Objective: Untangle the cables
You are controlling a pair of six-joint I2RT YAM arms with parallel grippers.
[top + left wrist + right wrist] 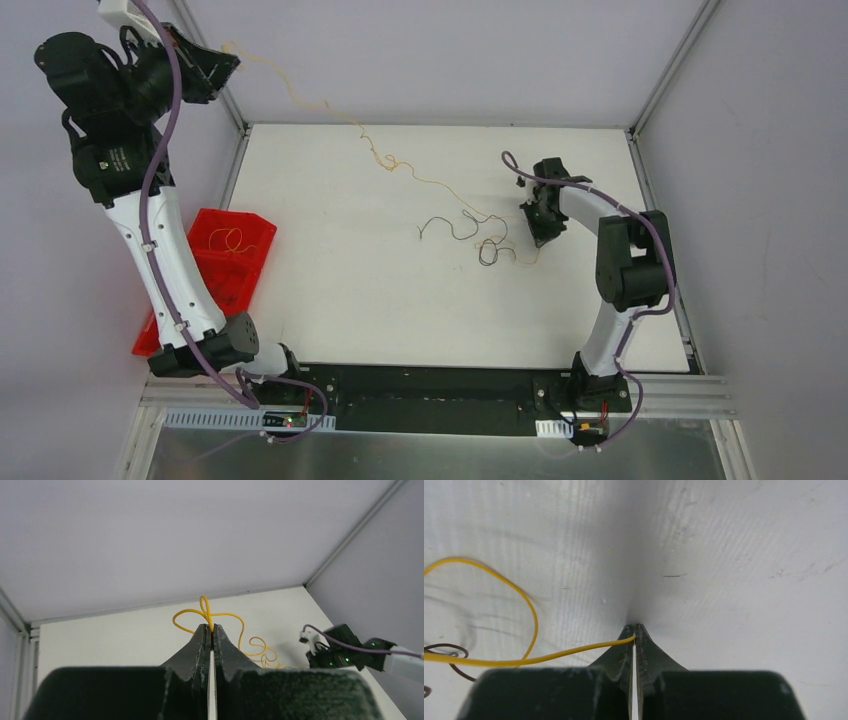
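- Yellow cable (531,612): its tip is pinched in the right gripper (634,629), jaws fully closed on it, fingertips down at the table (350,300).
- Same strand clamped tight by the left gripper (210,628), held high past the far-left corner. Looks meant to draw the length out of the knot.
- Between the two it runs wavy and kinked, not pulled straight.
- Black cable (455,225) lies on the table near the right gripper, crossing the yellow loops there.
- Thin orange loop (232,240) sits in the red bin (262,222). Can't spot a blue one.
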